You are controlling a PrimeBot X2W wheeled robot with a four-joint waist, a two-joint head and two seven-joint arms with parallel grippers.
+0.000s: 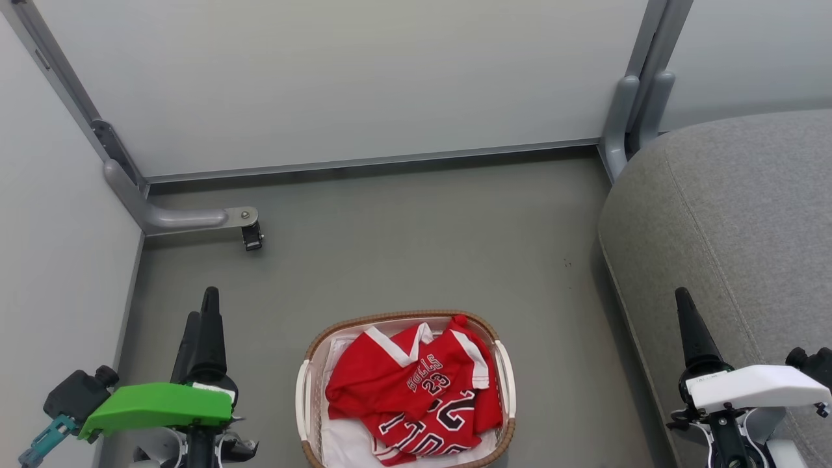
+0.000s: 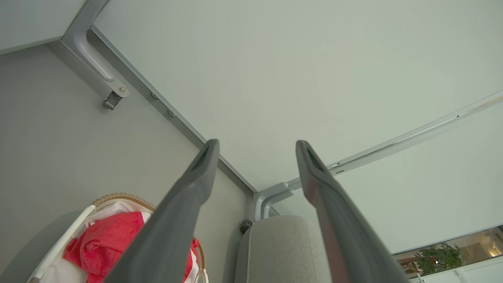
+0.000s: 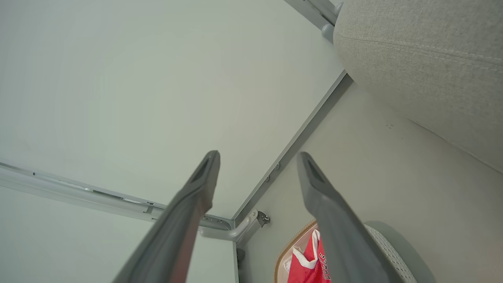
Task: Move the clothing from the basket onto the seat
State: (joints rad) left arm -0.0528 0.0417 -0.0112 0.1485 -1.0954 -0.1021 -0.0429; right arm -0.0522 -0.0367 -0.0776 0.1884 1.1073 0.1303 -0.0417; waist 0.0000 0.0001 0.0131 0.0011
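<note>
The red clothing (image 1: 416,396) with white trim and "BULLS 23" lettering lies crumpled in the oval white basket (image 1: 305,390) with a brown woven rim, on the floor at the bottom centre of the head view. The grey seat (image 1: 734,221) fills the right side. My left gripper (image 1: 203,311) stands open at the lower left, apart from the basket. My right gripper (image 1: 684,300) is at the lower right, over the seat's edge. In the left wrist view the left gripper (image 2: 257,146) is open and empty, with the clothing (image 2: 106,243) and seat (image 2: 283,251) below. The right gripper (image 3: 257,157) is open and empty too.
Pale partition walls (image 1: 338,78) enclose the grey floor (image 1: 416,247) at the back and left. A grey bracket foot with a caster (image 1: 250,234) sticks out from the back left corner. A grey post (image 1: 624,130) stands beside the seat's far end.
</note>
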